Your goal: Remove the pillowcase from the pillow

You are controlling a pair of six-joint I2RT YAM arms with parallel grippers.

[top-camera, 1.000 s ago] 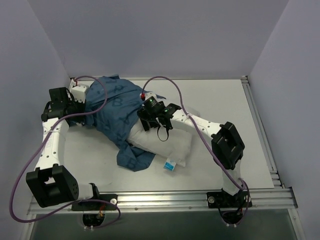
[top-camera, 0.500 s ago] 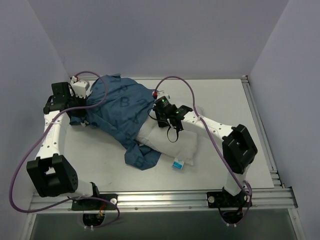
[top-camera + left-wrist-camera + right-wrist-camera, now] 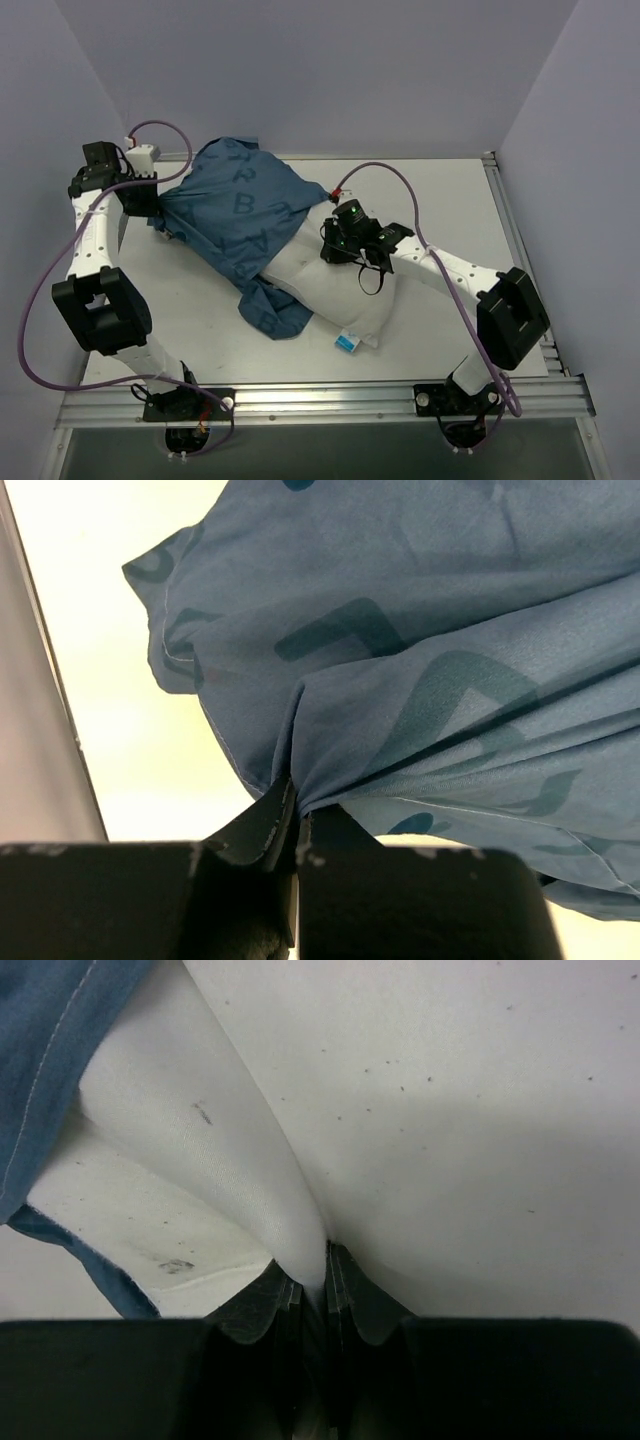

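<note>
— What do your jaws hold?
— My left gripper (image 3: 293,800) is clamped on a fold of the blue pillowcase (image 3: 420,630). My right gripper (image 3: 326,1260) pinches the white pillow (image 3: 430,1110).
— Where are they?
— From overhead, the pillowcase is upper left and the pillow's bare end is at centre.

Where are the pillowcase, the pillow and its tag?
pillowcase (image 3: 240,205), top external view, middle of the blue fabric.
pillow (image 3: 325,295), top external view, bare white part.
tag (image 3: 345,342), top external view, its centre.

Even, soft overhead light; sharp focus.
</note>
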